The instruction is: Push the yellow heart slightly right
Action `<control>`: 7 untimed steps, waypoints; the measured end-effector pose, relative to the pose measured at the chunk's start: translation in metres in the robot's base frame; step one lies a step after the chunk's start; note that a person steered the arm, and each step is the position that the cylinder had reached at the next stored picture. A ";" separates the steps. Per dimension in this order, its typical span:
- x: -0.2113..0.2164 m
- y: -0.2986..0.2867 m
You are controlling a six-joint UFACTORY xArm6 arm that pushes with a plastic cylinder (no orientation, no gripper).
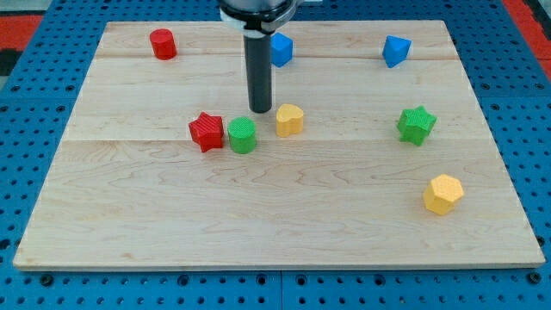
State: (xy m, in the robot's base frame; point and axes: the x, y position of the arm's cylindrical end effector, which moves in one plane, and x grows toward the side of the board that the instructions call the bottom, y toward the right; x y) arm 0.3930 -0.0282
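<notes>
The yellow heart point(289, 120) lies on the wooden board point(275, 198) a little above its middle. My tip point(260, 109) is just to the heart's left and slightly toward the view's top, with a small gap between them. A green cylinder point(243, 135) sits just below and left of my tip, and a red star point(207, 131) sits just left of the cylinder, with a small gap between them.
A red cylinder point(163, 43) stands at the top left. A blue block point(281, 49) is partly hidden behind the rod at the top middle. Another blue block point(395, 51) is at the top right. A green star point(417, 125) and a yellow hexagon point(442, 194) lie at the right.
</notes>
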 end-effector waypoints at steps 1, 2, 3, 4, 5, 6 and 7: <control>0.037 -0.002; 0.056 -0.007; 0.048 0.003; 0.041 0.004; 0.041 0.004; 0.042 0.052; 0.053 0.071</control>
